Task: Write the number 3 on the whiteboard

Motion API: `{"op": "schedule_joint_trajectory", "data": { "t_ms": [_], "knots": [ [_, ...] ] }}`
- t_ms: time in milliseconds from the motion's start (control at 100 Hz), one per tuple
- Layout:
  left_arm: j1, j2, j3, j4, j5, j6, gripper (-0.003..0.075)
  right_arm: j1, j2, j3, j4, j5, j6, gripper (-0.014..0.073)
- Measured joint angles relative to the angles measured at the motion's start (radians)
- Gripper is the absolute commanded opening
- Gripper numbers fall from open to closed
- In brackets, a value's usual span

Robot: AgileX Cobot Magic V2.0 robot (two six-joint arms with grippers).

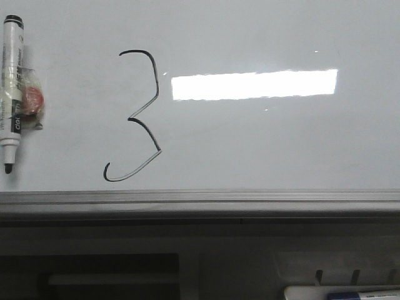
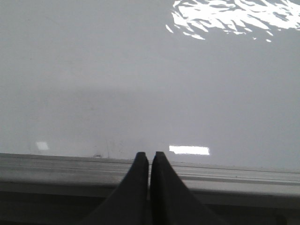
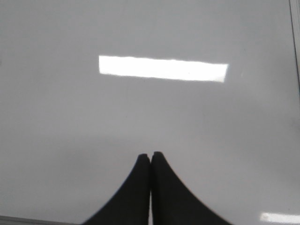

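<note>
left gripper and right gripper jaws pressed together, empty, over whiteboard

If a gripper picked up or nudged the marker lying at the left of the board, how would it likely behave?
The marker looks like a stiff plastic cylinder, so it should stay rigid and probably feels light. Its round barrel on the glossy whiteboard might slide or roll, though the tape-like wrap with a red piece on its side may stop rolling. That lump could also make a grip uneven.
</note>
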Motion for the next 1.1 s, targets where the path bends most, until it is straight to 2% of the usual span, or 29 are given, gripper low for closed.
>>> {"op": "schedule_joint_trajectory", "data": {
  "t_ms": [310, 1100],
  "knots": [
    [0.0, 0.0, 0.0, 0.0, 0.0, 0.0, -0.002, 0.0, -0.011, 0.0, -0.002, 0.244, 0.0, -0.0041],
    [0.0, 0.0, 0.0, 0.0, 0.0, 0.0, -0.002, 0.0, -0.013, 0.0, -0.002, 0.248, 0.0, -0.0041]
  ]
}}
